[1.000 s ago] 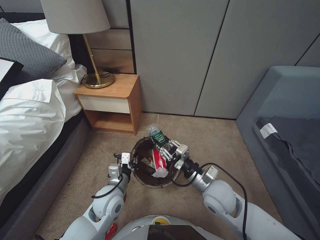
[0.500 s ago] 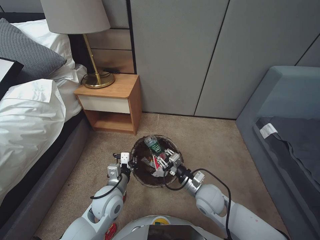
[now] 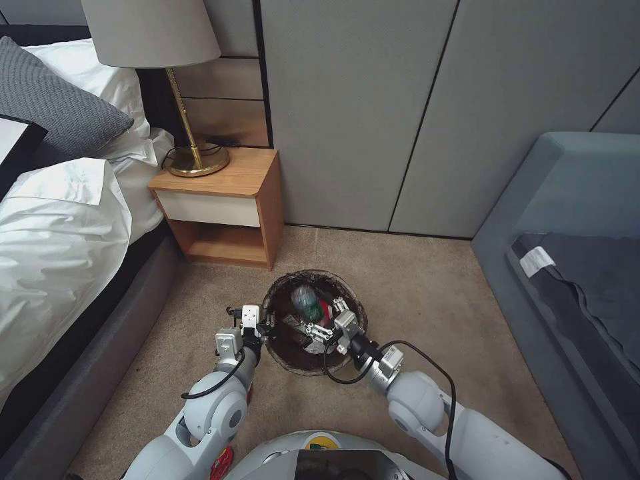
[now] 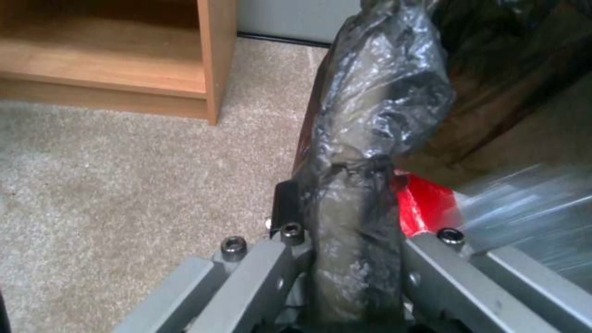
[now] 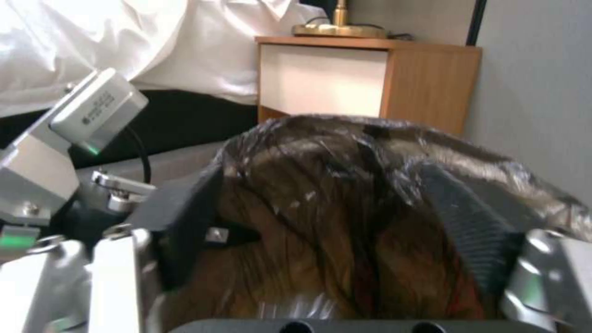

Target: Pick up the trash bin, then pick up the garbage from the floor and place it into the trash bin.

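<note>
The left claw [image 3: 265, 328] is pinching the lined rim of the trash bin [image 3: 347, 353], holding it over the carpet near the nightstand [image 3: 227, 200]. The right claw [image 3: 319, 329] is spread above the bin, and the green bottle [image 3: 307, 301] lies inside. This drop seems finished; next the right arm must come out clear of the liner.

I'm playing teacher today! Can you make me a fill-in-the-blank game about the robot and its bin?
1. The left gripper is shut on the bin's ____.
2. The green bottle lies ____ the bin.
3. The right gripper's jaws are ____.
4. The lamp stands on the ____.

Missing words: rim; inside; open; nightstand
</note>
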